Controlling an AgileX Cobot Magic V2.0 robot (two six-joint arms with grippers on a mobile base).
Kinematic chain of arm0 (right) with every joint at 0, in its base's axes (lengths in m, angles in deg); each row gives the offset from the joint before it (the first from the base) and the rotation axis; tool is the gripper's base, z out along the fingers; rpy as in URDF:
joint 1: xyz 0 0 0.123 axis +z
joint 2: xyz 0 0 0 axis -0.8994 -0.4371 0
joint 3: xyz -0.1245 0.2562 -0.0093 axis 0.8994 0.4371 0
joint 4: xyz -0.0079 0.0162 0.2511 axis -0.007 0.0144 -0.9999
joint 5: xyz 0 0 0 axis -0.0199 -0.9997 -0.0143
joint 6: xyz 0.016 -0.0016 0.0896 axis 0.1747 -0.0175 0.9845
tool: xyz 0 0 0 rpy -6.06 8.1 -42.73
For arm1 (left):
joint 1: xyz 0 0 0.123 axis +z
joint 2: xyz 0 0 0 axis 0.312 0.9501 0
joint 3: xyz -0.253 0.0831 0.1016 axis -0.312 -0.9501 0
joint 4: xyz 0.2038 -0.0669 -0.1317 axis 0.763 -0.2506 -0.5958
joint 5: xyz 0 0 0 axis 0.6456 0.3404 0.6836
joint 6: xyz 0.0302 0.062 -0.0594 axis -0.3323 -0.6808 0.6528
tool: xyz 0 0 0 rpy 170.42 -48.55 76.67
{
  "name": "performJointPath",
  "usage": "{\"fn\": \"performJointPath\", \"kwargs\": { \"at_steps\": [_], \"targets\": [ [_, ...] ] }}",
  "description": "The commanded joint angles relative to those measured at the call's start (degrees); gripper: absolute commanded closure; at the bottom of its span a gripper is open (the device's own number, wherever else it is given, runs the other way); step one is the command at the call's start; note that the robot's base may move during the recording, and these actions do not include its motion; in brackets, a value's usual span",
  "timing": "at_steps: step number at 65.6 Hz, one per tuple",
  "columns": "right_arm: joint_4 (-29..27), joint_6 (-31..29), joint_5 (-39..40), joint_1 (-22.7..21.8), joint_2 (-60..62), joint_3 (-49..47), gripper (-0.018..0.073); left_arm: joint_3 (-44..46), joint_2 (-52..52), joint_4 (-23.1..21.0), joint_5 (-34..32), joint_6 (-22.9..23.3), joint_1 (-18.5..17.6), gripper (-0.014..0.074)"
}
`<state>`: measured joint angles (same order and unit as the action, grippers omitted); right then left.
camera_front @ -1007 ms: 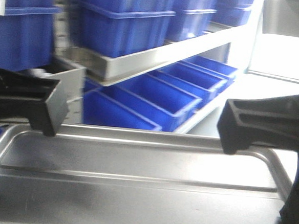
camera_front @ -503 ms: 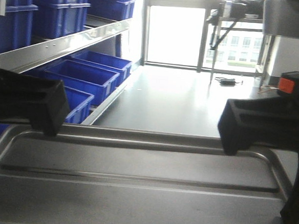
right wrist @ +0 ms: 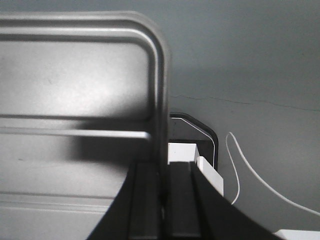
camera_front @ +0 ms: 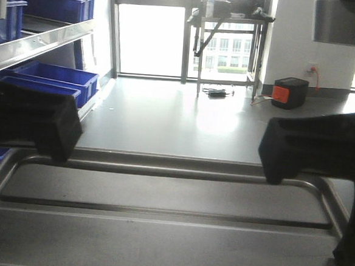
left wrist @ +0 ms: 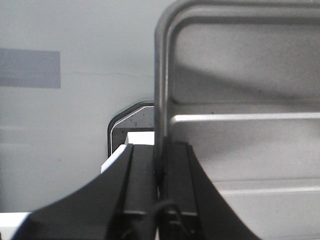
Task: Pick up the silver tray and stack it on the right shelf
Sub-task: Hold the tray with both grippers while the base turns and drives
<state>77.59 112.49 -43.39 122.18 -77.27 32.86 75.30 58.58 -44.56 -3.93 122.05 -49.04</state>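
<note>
- My left pincer (left wrist: 160, 152) clamped the silver tray (camera_front: 161, 196) by its left rim.
- My right pincer (right wrist: 163, 170) gripped its right rim.
- Tray hung level above the floor (camera_front: 166, 120) (blue bins (camera_front: 53, 78) off left).

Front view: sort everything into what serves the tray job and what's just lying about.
Job: silver tray; left gripper and right gripper, both clamped on its rim. The right shelf is not in view.
Lying about: blue bins, orange-and-black box, table by the window.
</note>
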Motion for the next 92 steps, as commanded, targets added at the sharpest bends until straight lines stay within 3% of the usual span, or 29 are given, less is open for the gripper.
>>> {"fn": "performJointPath", "kwargs": {
  "at_steps": [1,92],
  "targets": [
    [3.2,-0.5,-0.5,-0.1,1.4,-1.4,0.049,1.2,-1.5,1.2,2.0,-0.7,-0.6,0.0697],
    [3.2,-0.5,-0.6,-0.1,1.4,-1.4,0.049,1.2,-1.5,1.2,2.0,-0.7,-0.6,0.0697]
  ]
}}
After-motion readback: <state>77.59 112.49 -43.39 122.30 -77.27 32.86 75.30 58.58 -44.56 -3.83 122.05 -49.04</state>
